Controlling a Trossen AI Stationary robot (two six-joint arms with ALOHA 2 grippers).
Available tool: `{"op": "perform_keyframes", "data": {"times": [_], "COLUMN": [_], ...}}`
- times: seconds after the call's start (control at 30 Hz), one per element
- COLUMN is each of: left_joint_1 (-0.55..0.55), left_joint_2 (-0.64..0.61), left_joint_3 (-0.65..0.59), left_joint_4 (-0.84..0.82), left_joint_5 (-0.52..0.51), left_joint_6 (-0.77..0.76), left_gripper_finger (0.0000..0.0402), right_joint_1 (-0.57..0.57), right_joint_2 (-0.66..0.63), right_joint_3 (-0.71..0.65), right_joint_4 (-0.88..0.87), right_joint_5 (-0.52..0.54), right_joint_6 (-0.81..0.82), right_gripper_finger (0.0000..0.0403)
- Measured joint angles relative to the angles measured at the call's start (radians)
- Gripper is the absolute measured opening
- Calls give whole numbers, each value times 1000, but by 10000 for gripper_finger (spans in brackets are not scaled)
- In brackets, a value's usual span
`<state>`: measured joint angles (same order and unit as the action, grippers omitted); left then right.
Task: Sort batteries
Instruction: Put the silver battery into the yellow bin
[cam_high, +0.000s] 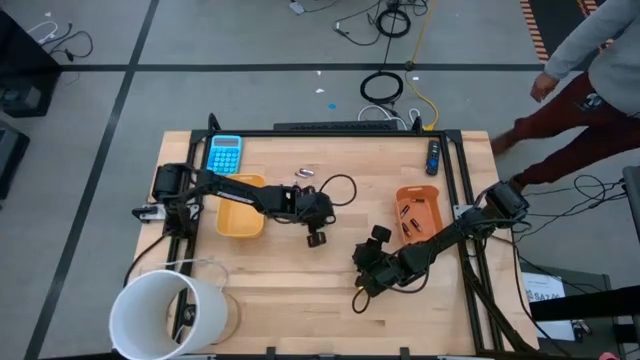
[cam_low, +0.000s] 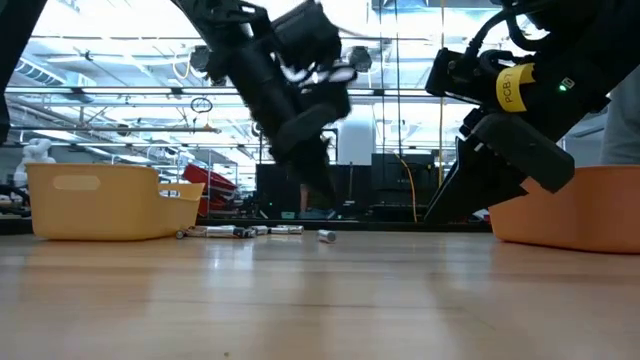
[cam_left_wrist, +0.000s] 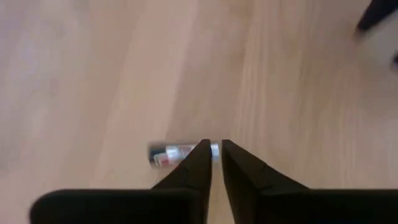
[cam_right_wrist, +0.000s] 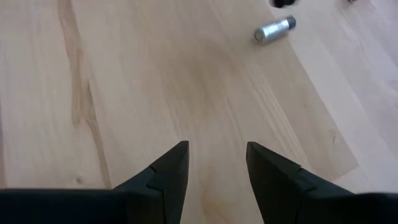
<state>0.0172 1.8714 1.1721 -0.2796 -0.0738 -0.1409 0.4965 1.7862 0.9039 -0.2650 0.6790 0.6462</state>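
Several small batteries (cam_low: 240, 231) lie in a row on the table beside the yellow tray (cam_low: 95, 200). One more battery (cam_low: 327, 236) lies alone nearer the middle. My left gripper (cam_left_wrist: 214, 149) hangs over mid-table (cam_high: 316, 238), its fingers almost shut with a narrow gap. A silvery battery with a red label (cam_left_wrist: 177, 153) lies crosswise on the wood just beyond its fingertips. My right gripper (cam_right_wrist: 217, 152) is open over bare wood (cam_high: 362, 285), with a silver battery (cam_right_wrist: 273, 29) lying farther off. The orange tray (cam_high: 418, 213) holds dark slim cells. My left gripper points down at the labelled battery (cam_left_wrist: 161, 154), whose one end shows in the gap between the fingertips. The battery lies flat on the table along the line between the fingers. I cannot tell whether the fingers touch it.
A blue calculator (cam_high: 224, 154) sits at the far left corner, and a white bucket (cam_high: 165, 315) stands at the near left corner. A few batteries (cam_high: 306, 173) lie near the far edge. A dark remote-like thing (cam_high: 433, 156) lies far right. A person (cam_high: 585, 80) stands beyond the table's right side.
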Motion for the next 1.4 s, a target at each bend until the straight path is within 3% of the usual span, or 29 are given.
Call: {"op": "perform_keyframes", "data": {"times": [0.27, 0.4, 0.5, 0.67, 0.77, 1.03, 1.4], "left_joint_1": [-65, -63, -53, -29, -22, -39, -60], "left_joint_2": [0, 0, 0, 0, 0, 0, 0], "left_joint_3": [0, 1, 1, 1, 1, 1, 1], "left_joint_4": [-108, -162, -226, -298, -311, -321, -237], "left_joint_5": [-67, -64, -37, 43, 58, -95, -116], "left_joint_6": [149, 107, 51, -10, 82, 359, 560], "left_gripper_finger": [156, 216, 238, 237, 230, 226, 225], "right_joint_1": [-6, -5, -5, -5, -5, -5, -4], "right_joint_2": [0, 0, 0, 0, 0, 0, 0], "right_joint_3": [0, 0, 0, 0, -1, -1, -1], "right_joint_4": [7, 7, 9, 11, 14, 15, 20], "right_joint_5": [0, 0, 0, 0, 0, -2, -4], "right_joint_6": [-11, -6, -4, 0, 0, 0, 13], "right_gripper_finger": [153, 153, 153, 153, 153, 153, 153]}}
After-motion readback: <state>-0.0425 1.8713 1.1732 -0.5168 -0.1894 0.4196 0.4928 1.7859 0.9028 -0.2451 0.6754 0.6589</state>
